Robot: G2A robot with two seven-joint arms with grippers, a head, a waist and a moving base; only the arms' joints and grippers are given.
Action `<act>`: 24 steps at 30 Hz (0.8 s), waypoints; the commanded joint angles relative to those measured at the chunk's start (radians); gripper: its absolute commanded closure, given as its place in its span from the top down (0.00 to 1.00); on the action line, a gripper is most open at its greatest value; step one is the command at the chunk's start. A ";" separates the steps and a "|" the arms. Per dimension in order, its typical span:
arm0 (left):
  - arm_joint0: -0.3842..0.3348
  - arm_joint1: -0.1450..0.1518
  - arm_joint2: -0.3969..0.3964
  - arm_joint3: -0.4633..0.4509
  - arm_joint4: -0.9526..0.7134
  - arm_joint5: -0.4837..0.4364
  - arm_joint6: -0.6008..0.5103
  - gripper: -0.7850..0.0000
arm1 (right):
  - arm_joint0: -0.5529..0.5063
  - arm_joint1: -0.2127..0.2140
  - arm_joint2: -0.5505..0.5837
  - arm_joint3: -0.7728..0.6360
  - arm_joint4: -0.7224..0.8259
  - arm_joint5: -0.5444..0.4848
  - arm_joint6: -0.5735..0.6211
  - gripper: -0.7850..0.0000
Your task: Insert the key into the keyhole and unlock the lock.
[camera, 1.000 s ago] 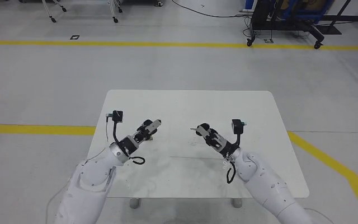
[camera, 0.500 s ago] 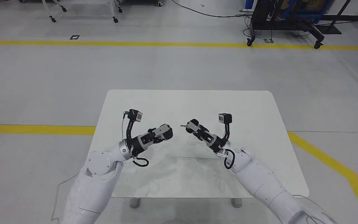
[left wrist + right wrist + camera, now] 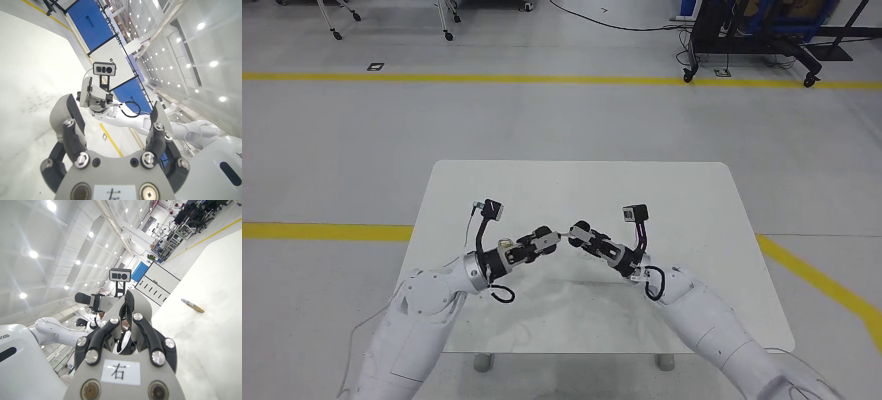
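A brass padlock (image 3: 193,306) with a silver shackle lies flat on the white table (image 3: 682,190), away from both grippers. My right gripper (image 3: 127,303) is shut above the table's middle. A small metal piece, apparently the key (image 3: 87,95), is pinched between its pads and mostly hidden. In the left wrist view this right gripper (image 3: 86,94) faces me from a short way off. My left gripper (image 3: 113,102) is open with nothing between its fingers. In the top view the left gripper (image 3: 545,237) and the right gripper (image 3: 575,234) hang almost tip to tip.
The table's rounded far edge (image 3: 206,247) runs behind the padlock. Bare tabletop lies along the far side and both ends. Yellow floor lines (image 3: 322,231) run past the table.
Both arms have swung inward from the sides toward the table's middle. Their grippers, far apart a second ago, now nearly meet. The right gripper stays shut.
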 commanded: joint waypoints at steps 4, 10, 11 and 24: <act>-0.001 0.004 0.000 0.004 0.056 0.004 0.018 0.49 | -0.002 -0.002 0.007 -0.001 0.014 -0.008 0.028 0.00; -0.002 0.006 0.009 0.004 0.087 0.017 0.043 0.49 | -0.006 -0.002 0.004 -0.019 0.052 -0.001 0.106 0.00; -0.002 0.006 0.011 0.004 0.090 0.017 0.043 0.49 | -0.006 -0.002 0.004 -0.020 0.055 0.001 0.115 0.00; -0.003 0.013 0.029 0.003 0.146 0.027 0.061 0.36 | 0.003 -0.015 0.003 -0.011 0.066 0.021 0.154 0.00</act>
